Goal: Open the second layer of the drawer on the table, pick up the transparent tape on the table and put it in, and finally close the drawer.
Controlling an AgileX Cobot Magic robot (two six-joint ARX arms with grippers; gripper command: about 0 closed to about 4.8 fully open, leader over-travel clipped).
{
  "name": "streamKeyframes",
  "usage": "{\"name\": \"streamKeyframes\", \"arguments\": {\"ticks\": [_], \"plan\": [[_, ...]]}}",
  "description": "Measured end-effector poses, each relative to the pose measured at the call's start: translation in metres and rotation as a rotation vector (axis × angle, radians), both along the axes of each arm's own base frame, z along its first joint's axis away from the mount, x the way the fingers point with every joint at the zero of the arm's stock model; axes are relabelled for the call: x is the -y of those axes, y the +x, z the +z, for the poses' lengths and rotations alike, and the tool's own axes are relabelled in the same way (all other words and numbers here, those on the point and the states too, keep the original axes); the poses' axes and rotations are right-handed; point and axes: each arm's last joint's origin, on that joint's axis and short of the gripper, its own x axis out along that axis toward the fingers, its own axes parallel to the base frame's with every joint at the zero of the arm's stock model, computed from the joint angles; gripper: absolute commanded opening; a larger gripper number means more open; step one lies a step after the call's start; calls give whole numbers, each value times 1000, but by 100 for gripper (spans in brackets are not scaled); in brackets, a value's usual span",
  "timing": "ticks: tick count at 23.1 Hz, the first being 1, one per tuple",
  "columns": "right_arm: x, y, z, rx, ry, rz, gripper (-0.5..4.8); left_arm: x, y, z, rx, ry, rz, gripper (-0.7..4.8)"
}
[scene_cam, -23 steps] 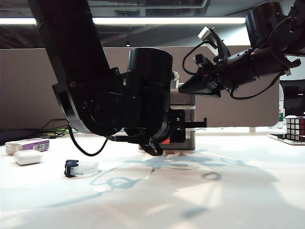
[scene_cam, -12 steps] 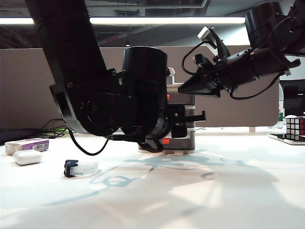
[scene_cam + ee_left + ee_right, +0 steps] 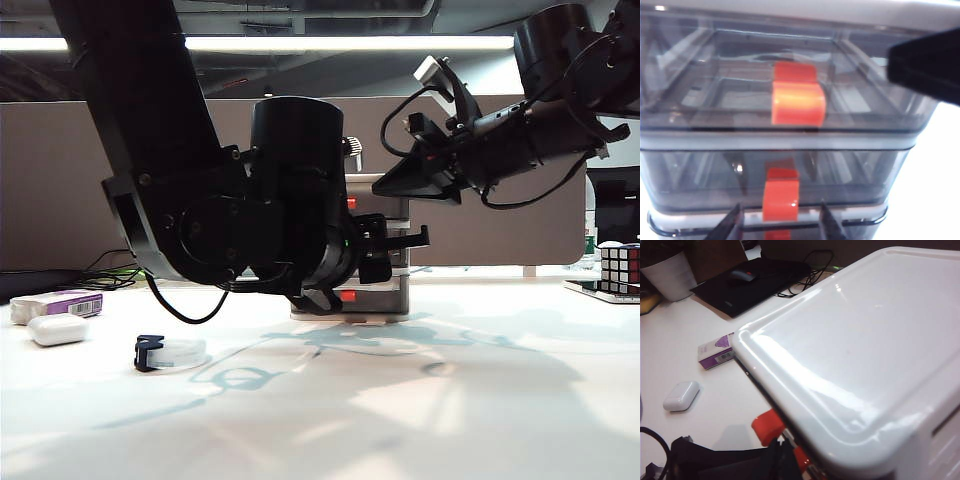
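Exterior view: I'm looking at the left gripper (image 3: pixel 400 243) parked right at the front of the drawer (image 3: pixel 392 292), while the right gripper (image 3: pixel 400 182) is hovering in front of the unit's top layer, holding nothing as far as I can see. The tape (image 3: pixel 170 352) is sitting on the table (image 3: pixel 450 420), well off to the left, near a white case (image 3: pixel 58 329) and a purple box (image 3: pixel 62 303).

Left wrist view: the fingers (image 3: pixel 730 226) are spread partway, empty, straddling the orange handle (image 3: pixel 781 200) of the second layer (image 3: pixel 775 180), which is looking shut to me. I'm thinking: get both tips level with that handle, not the top one, pinch square, then pull straight out.

Right wrist view: mostly the drawer's white top (image 3: pixel 860 340); I can't tell how the right jaws are standing.
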Motion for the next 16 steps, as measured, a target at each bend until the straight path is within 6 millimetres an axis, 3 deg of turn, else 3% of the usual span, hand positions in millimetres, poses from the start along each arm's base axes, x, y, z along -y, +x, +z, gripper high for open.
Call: {"name": "streamKeyframes", "arguments": {"ticks": [16], "plan": [[-4,-2,-2,-19,-5,15,-5,0,5,2,5,-6,5,175]]}}
